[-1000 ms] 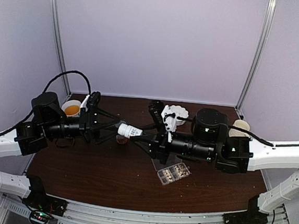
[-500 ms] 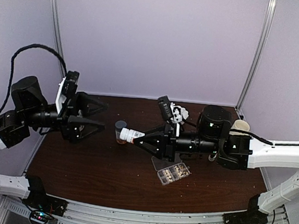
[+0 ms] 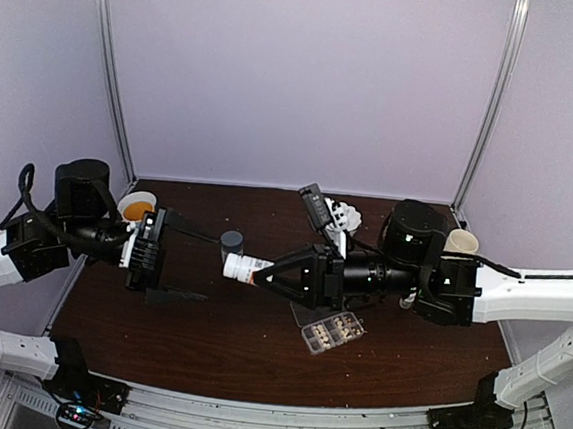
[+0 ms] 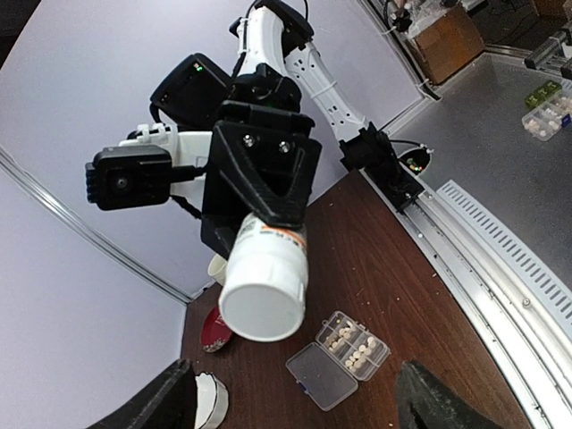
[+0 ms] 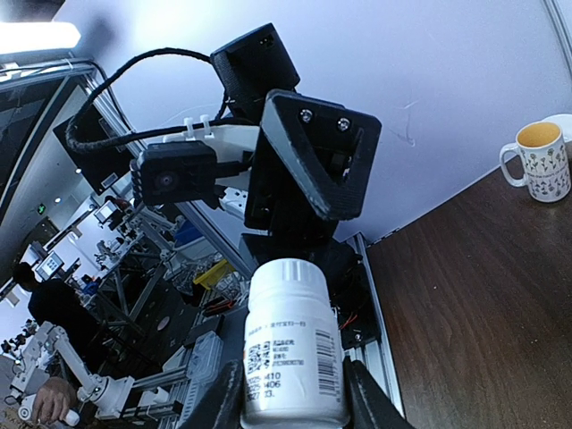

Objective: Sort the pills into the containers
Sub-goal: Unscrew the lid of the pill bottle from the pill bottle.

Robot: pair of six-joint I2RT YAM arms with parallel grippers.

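My right gripper [image 3: 264, 273] is shut on a small white labelled bottle [image 3: 242, 267], held level above the table with its cap toward the left arm. In the right wrist view the bottle [image 5: 293, 344] sits between my fingers [image 5: 223, 398]. My left gripper [image 3: 210, 266] is open wide and empty, facing the bottle's cap [image 4: 262, 308] from a short way off. The clear pill box [image 3: 331, 332] lies open on the table below the right arm. Pale pills [image 4: 351, 344] fill its cells, and its lid [image 4: 322, 376] lies flat beside them.
A grey-capped bottle [image 3: 231, 242] stands just behind the held bottle. A cup with orange contents [image 3: 139, 205] is at the back left, a mug [image 3: 462, 240] at the back right, a white scalloped dish [image 3: 343, 215] at the back middle. A red dish [image 4: 214, 329] shows near the pill box.
My left arm has moved level toward the front of the table and turned its open gripper toward the bottle. My right gripper has shifted the bottle slightly toward the front of the table.
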